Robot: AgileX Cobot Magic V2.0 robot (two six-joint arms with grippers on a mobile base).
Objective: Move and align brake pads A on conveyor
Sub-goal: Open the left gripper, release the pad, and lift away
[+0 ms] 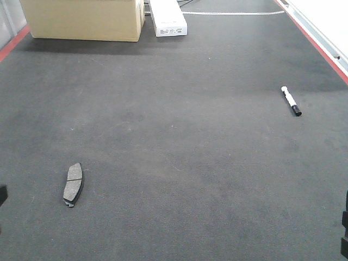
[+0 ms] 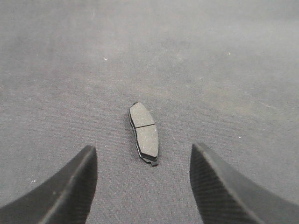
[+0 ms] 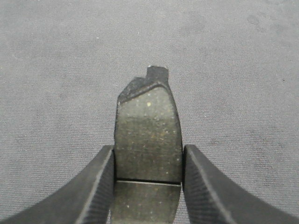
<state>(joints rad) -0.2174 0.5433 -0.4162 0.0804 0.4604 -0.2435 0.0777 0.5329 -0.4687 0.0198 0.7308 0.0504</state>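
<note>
1. Right wrist-mounted view: the right gripper [image 3: 148,149] is clamped on the gripped brake pad [image 3: 147,121]. Its two fingers [image 3: 100,186] press the pad's long sides just beyond the thin groove [image 3: 148,182]. The pad's far end, with a small notched tab, sticks out past the fingertips over the conveyor [image 3: 56,70]. From this angle I cannot tell whether the pad touches the belt.
2. Left wrist-mounted view: the left gripper [image 2: 142,154] stands with its jaws wide apart and holds nothing. The loose brake pad [image 2: 144,130] lies flat on the belt, grooved face up, ahead of and below the two fingertips, in line with the gap between them. It touches neither fingertip. Its long axis runs near to far, leaning slightly left at the far end.
3. In the front-facing view this loose pad lies at the near left of the conveyor, well apart from everything else.
4. Farther off on the right lies a marker pen [image 1: 291,101], white with a black cap at its near end. It is near the red edge strip [image 1: 318,46] but apart from it.
5. At the far left stands a cardboard box [image 1: 84,19], with a white carton [image 1: 168,19] just beside it on its right.
</note>
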